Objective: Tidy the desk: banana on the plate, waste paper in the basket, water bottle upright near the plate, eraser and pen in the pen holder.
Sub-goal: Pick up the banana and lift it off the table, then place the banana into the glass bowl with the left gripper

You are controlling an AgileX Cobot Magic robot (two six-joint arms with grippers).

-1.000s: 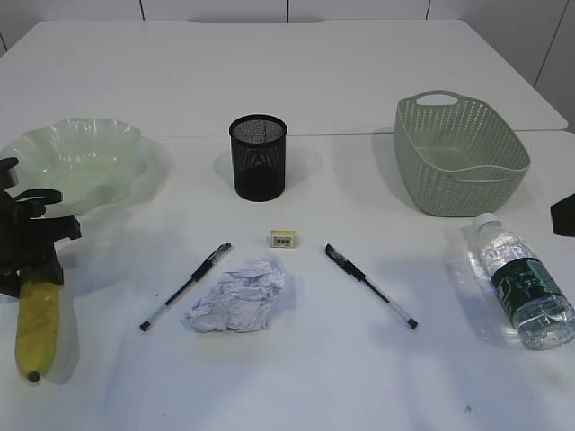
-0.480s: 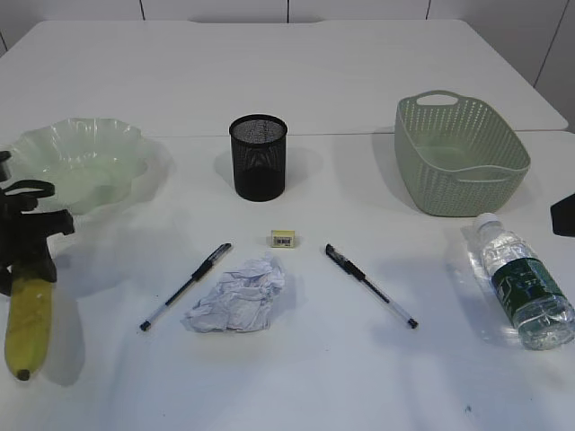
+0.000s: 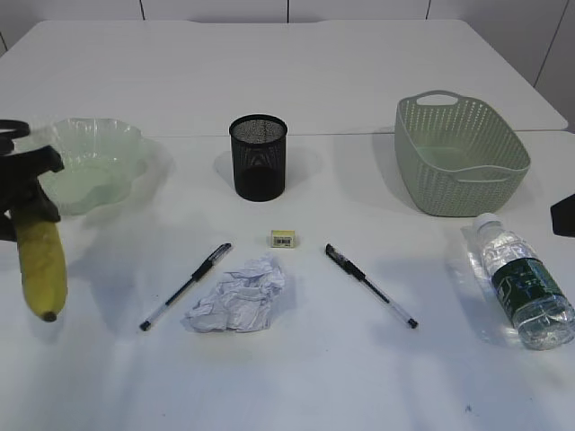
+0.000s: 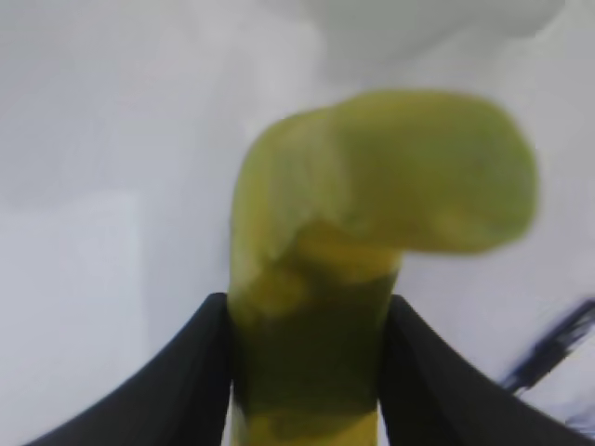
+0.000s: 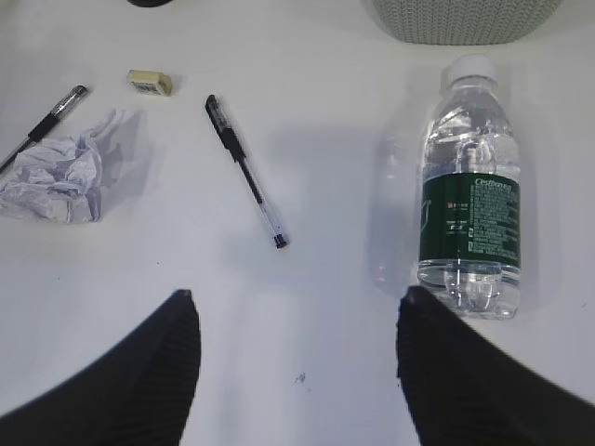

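My left gripper [image 3: 27,202] is shut on the upper end of the yellow banana [image 3: 42,265], which hangs off the desk just in front of the pale green plate [image 3: 94,157]. In the left wrist view the banana [image 4: 372,204] fills the space between the black fingers [image 4: 186,381]. My right gripper [image 5: 297,372] is open over bare desk, left of the lying water bottle [image 5: 469,204]. The waste paper [image 3: 235,296], eraser [image 3: 283,238] and two pens [image 3: 185,286] [image 3: 370,285] lie in front of the black pen holder [image 3: 259,157]. The basket [image 3: 460,166] stands at the back right.
The white desk [image 3: 296,377] runs to a seam behind the plate and the basket. The bottle [image 3: 523,283] lies near the right edge, cap towards the basket. Only a dark bit of the right arm [image 3: 564,215] shows at that edge.
The left gripper has lifted the banana off the desk and carried it up and towards the plate. The right arm and everything else have stayed still.
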